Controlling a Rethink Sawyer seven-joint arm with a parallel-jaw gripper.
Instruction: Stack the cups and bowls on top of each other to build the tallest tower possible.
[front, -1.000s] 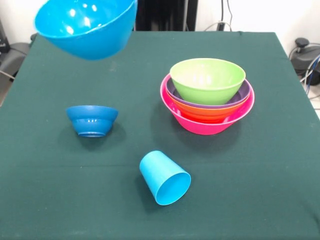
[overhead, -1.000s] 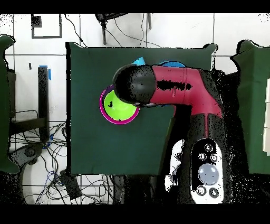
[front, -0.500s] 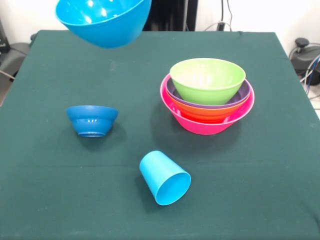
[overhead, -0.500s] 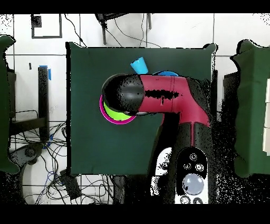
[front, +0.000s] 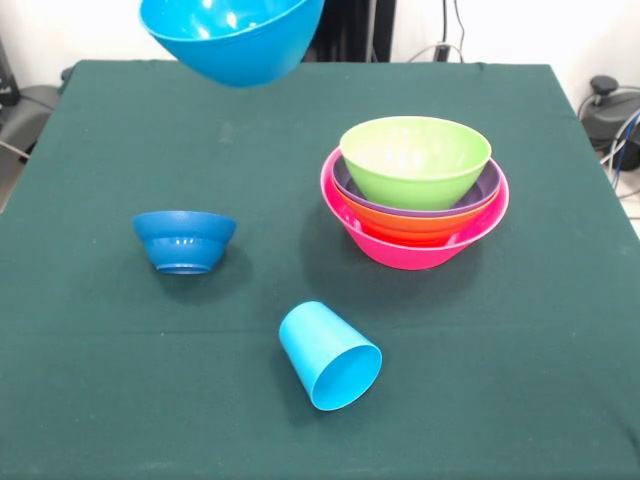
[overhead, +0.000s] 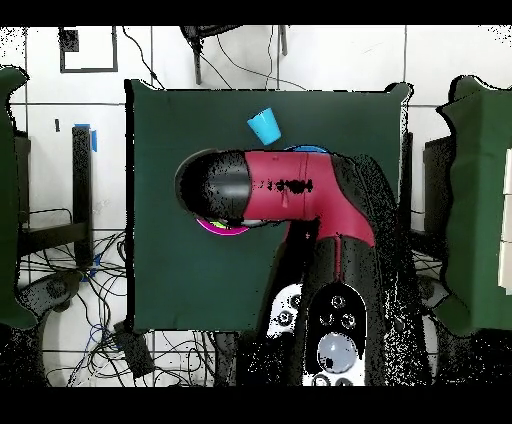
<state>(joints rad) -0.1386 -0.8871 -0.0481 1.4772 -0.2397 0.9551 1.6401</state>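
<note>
Nearest, the sky-blue cup (front: 330, 356) lies on its side on the counter (front: 520, 380); the small dark blue bowl (front: 185, 240) sits at its ten o'clock. The tower (front: 415, 190) stands at one o'clock. Farthest, the large sky-blue bowl (front: 232, 35) has drifted from eleven towards twelve, nearing the tower, probably for stacking. The pincer is hidden, so its grip cannot be told.

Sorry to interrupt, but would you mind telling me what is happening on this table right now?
The robot arm is building a tower of bowls. A large sky blue bowl hangs in the air above the table's far side; the gripper itself is out of sight. The tower so far is pink, orange, purple and lime green bowls, nested. A small dark blue bowl and a tipped-over blue cup wait on the green table.
</note>
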